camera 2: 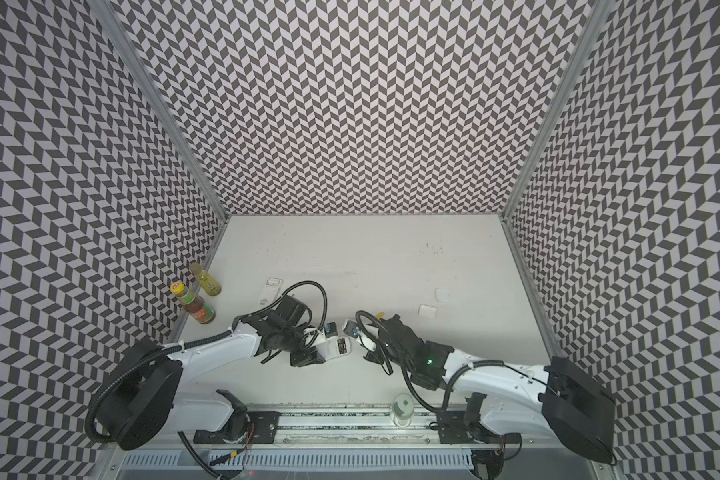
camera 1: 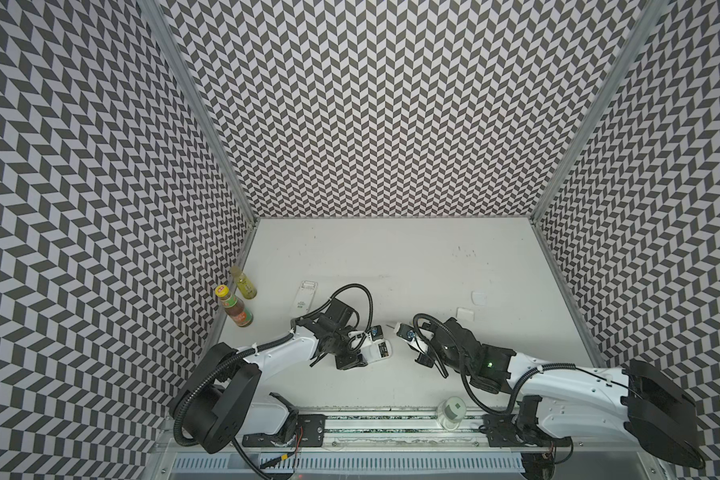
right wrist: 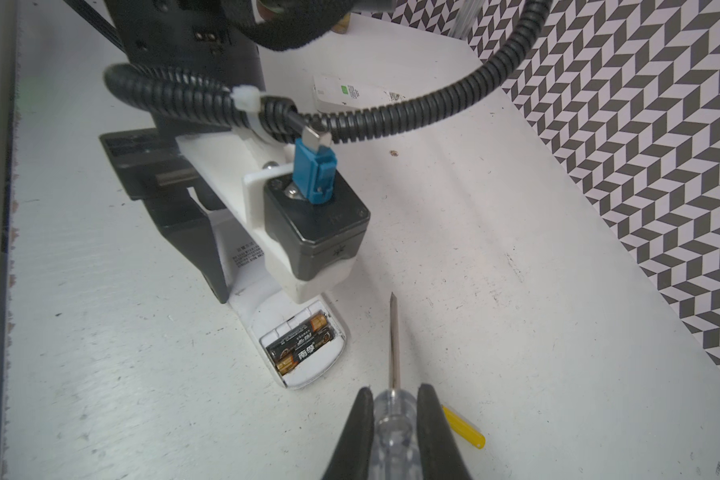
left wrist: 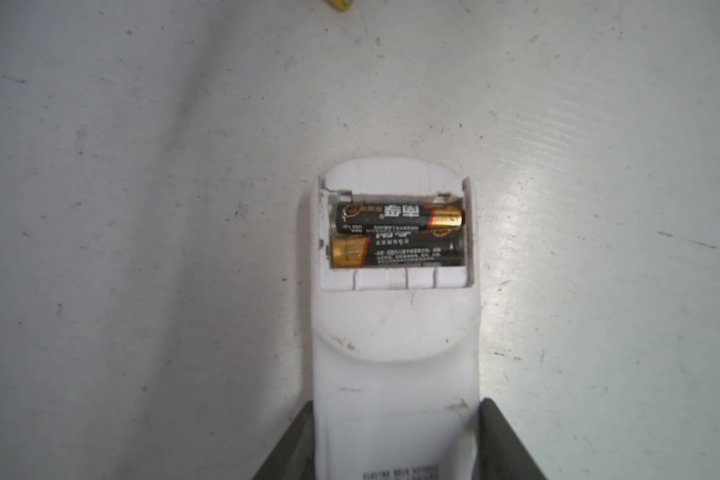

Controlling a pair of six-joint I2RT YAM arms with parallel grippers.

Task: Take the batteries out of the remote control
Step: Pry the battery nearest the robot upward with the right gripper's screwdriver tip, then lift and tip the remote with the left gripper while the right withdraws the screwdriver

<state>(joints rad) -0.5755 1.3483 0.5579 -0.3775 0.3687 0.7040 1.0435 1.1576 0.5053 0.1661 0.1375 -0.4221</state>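
Both arms reach low over the table (left wrist: pixel 142 208), facing each other. The left gripper (left wrist: pixel 396 419), half spread, clamps the white remote (left wrist: pixel 395 332) lying flat; its open compartment (left wrist: pixel 391 279) holds two black batteries (left wrist: pixel 398 249) side by side. The right gripper (right wrist: pixel 395 399) pinches the clear handle of the screwdriver (right wrist: pixel 393 345), tip toward the remote, a yellow handle (right wrist: pixel 464 426) beside it

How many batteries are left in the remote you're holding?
2. The first battery lies nearest the remote's rounded end; the second battery lies beside it, toward the left tool. Both are black, in the open compartment; none looks hidden.
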